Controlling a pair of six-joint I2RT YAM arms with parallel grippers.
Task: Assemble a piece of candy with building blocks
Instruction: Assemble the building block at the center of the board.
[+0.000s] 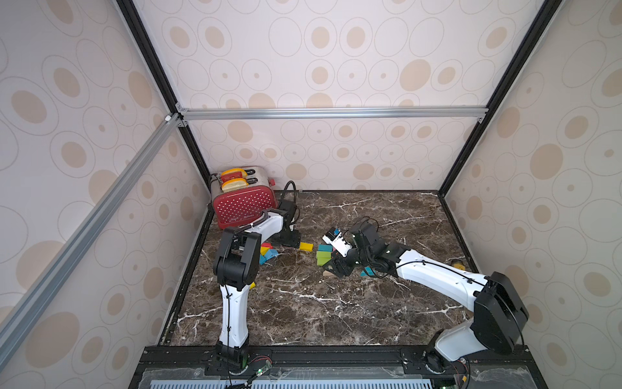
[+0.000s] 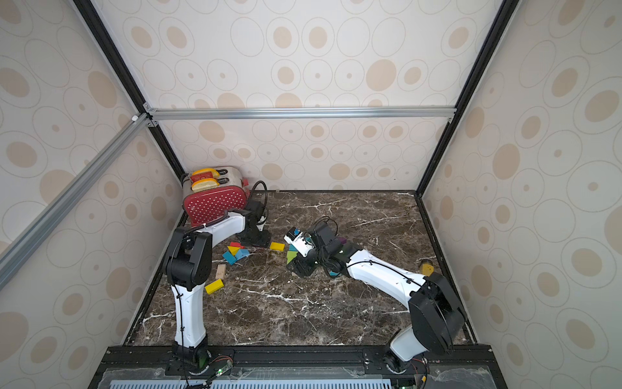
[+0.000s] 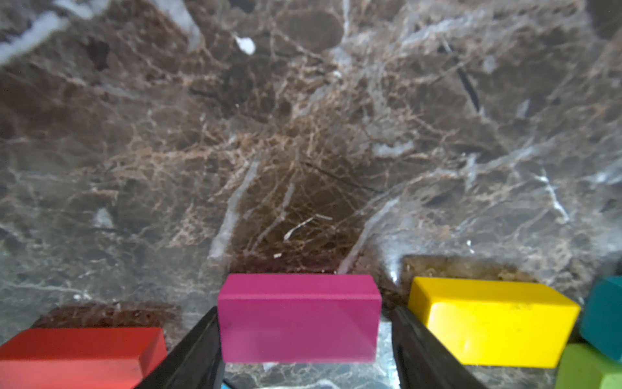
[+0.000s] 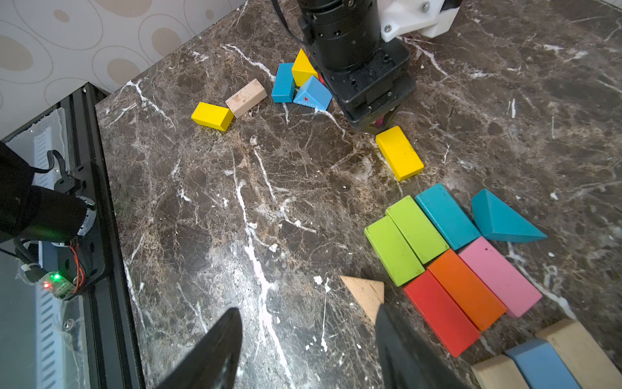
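Watching your left gripper straddle magenta block beside yellow brick, jaws seemingly slack. Right gripper gaping, empty, by wood wedge. Six-brick body laid, teal wedge set; wood wedge at other end.

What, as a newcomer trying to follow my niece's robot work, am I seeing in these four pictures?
Two white robot arms stand at the front edge of a marble tabletop. Both top views look down from overhead; each other picture comes from a camera on one arm's wrist. Painted wooden blocks lie scattered and partly lined up; a red toaster stands in a back corner. The left gripper straddles a magenta block, a gap showing on one side. The right gripper is open and empty.
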